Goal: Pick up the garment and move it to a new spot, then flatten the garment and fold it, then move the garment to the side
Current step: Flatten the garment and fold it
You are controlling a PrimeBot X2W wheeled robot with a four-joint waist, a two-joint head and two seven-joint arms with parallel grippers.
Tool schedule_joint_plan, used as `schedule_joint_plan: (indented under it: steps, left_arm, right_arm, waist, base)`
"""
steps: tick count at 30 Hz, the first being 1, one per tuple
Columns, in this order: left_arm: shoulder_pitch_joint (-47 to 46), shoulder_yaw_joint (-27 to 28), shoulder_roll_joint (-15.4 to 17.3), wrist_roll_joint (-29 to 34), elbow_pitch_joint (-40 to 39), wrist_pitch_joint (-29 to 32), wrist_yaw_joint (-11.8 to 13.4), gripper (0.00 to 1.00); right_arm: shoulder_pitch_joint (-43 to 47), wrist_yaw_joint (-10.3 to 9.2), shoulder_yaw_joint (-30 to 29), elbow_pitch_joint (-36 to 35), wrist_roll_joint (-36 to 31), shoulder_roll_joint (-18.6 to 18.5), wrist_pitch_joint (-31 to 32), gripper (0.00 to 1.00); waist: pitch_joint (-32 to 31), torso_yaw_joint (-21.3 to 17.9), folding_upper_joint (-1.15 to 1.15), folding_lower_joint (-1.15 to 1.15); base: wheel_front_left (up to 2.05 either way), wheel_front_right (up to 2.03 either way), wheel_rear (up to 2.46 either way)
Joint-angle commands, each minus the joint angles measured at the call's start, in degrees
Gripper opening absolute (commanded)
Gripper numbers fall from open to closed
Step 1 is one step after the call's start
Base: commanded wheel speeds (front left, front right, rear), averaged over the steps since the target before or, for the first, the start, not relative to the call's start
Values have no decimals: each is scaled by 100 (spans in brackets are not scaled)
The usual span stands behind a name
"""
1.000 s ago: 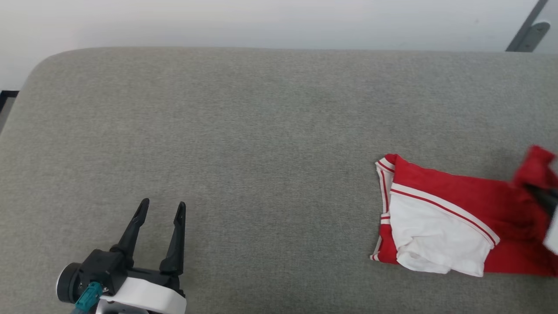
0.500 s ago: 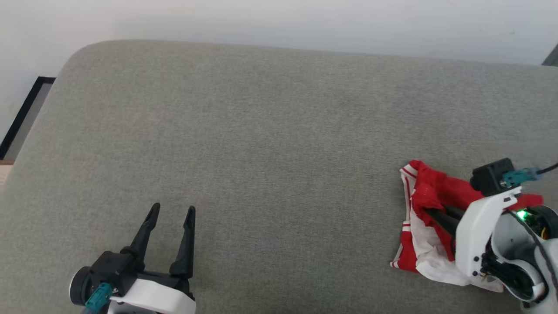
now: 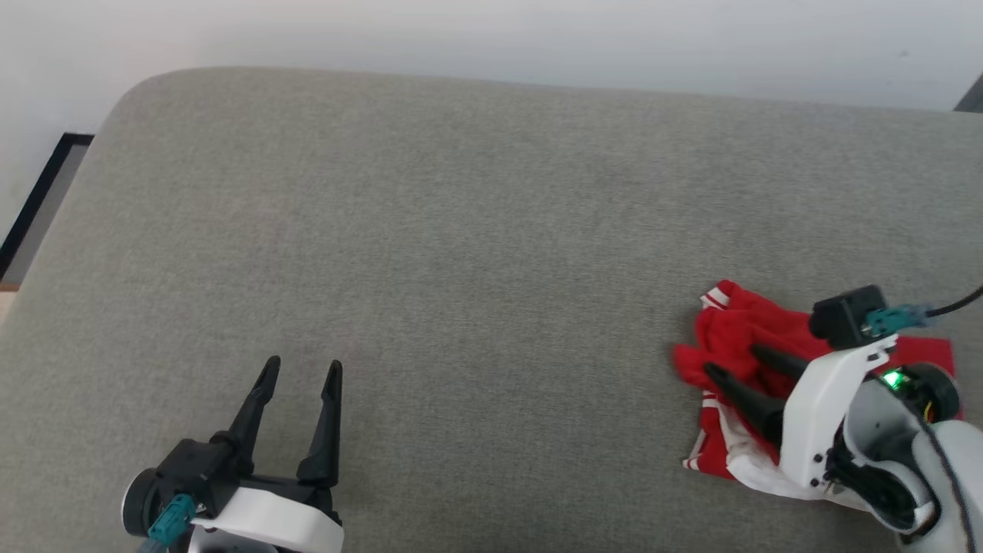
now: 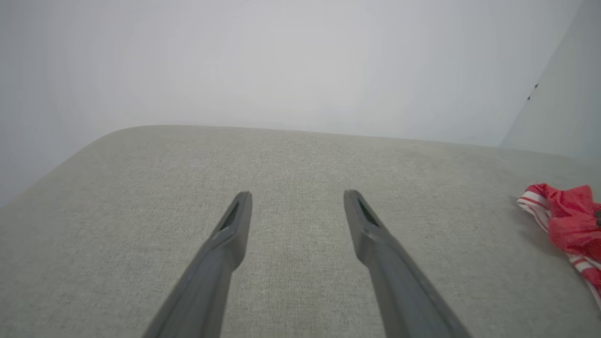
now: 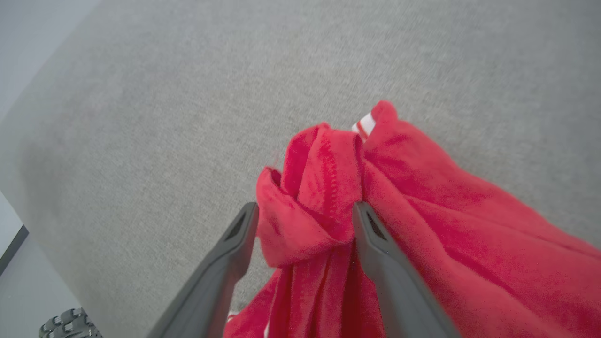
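My right jaws are spread, a bunched fold of the garment (image 5: 319, 197) between them, the rest crumpled beneath on the grey cushion (image 3: 461, 230). My left jaws, also spread, are well apart from it.

Parted jaws over cushion (image 4: 300, 155), garment (image 4: 566, 220) rightward
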Motion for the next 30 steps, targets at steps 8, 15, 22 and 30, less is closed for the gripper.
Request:
schedule_joint_plan:
  steps: [8,15,22,30]
  left_arm:
    - [109,44,33,-99,45,-28,7,100]
    - [51,-134,79,-245,286,-28,6,100]
    - [20,-64,49,-364,420,-28,6,100]
    - [192,9,40,-403,419,-28,6,100]
  right_arm:
    - [55,-1,-272,-423,229,-242,-301,100]
    - [46,-1,-488,139,306,-260,-1693,100]
    - [-4,-1,-308,945,-55,-300,-3482,100]
    - [317,-1,-700,1317,-748,192,-4230,100]
  waist:
    - [-234,-383,0,0]
    - [-392,-664,0,0]
    - [-534,-779,0,0]
    - [-785,-773,0,0]
  base:
    - [0,0,0]
    - [0,0,0]
    - [0,0,0]
    - [0,0,0]
